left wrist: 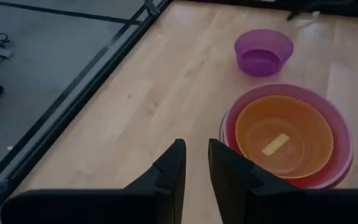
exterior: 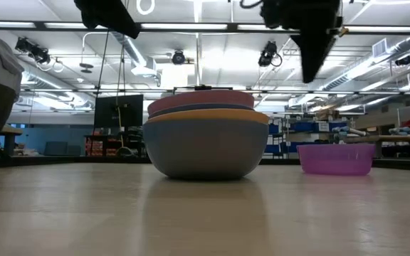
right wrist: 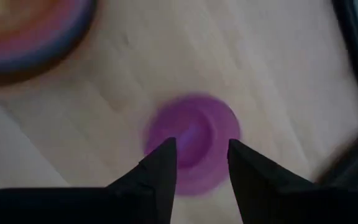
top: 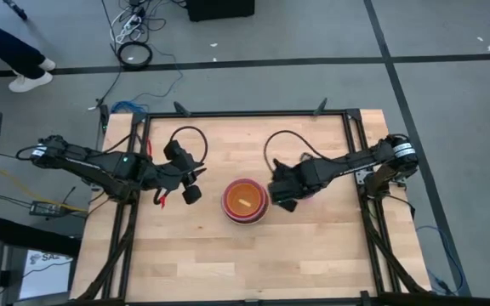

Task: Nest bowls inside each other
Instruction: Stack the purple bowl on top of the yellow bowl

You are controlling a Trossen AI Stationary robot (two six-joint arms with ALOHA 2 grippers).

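Note:
A stack of nested bowls (top: 245, 201) stands upright on its base at the table's middle. A pink rim (left wrist: 328, 109) is outermost from above, and an orange bowl (left wrist: 284, 134) with a yellow strip in its bottom is innermost. In the low view the stack (exterior: 205, 142) has a grey-blue outer bowl. A small purple bowl (left wrist: 263, 52) stands alone to the stack's right. My right gripper (right wrist: 201, 165) hovers open above this purple bowl (right wrist: 191, 137), clear of it. My left gripper (left wrist: 196, 158) hangs open over bare wood left of the stack, with a narrow gap between its fingers.
A black metal frame (top: 245, 115) rims the table, and its rail (left wrist: 73, 93) runs beside my left gripper. Cables loop off both arms. A person stands beyond the table's far left corner (top: 15, 51). Bare wood (top: 245, 263) lies toward the near edge.

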